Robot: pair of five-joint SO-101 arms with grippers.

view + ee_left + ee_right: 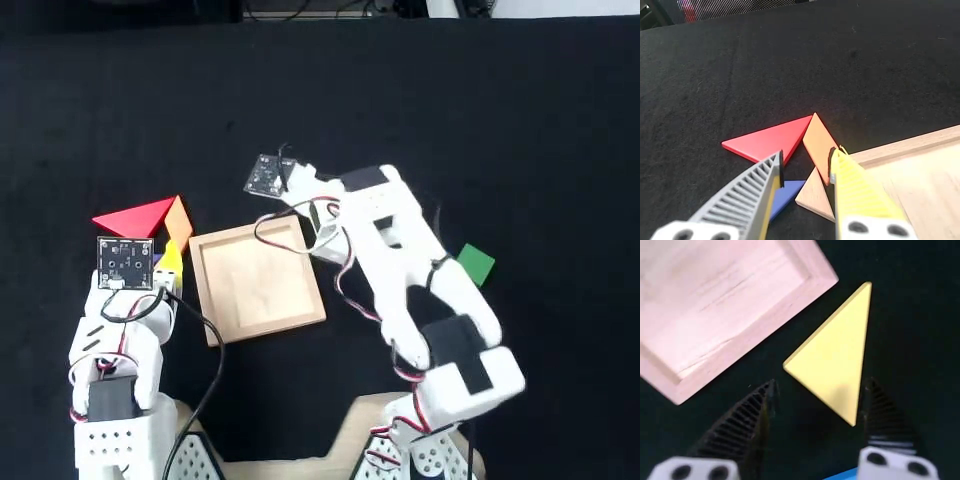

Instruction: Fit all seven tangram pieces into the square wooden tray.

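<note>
Hovering over the piece cluster just off the tray's [258, 283] left far corner, the left gripper [806, 162] has its jaws spread apart, grasping nothing. Grey finger [760, 185] sits above the red triangle's [770, 140] near edge and the blue piece [785, 195]. Yellow finger [855, 192] sits above the tray rim [905, 147], next to the orange parallelogram [820, 142]. Can't tell whether either tip touches a piece.

Red triangle and orange parallelogram meet along an edge. The plain wood triangle [816, 197] lies against the parallelogram's near end, just beside the tray rim. The blue piece is beside the wood triangle, partly hidden under the grey finger.

The right gripper [820, 386] is at the tray's right far corner, jaws wide, released, straddling the yellow triangle [835, 360]. One finger [882, 410] overlaps the triangle's near point, contact unclear; the other finger [747, 425] stands apart from it. The yellow triangle lies flat on the black tabletop [400, 100], just beside the tray's outer corner [810, 275], with a thin dark gap between.

Tray interior is bare wood, with no pieces inside. The green square [476, 264] lies well apart from the tray, to the right, beyond the right arm.
</note>
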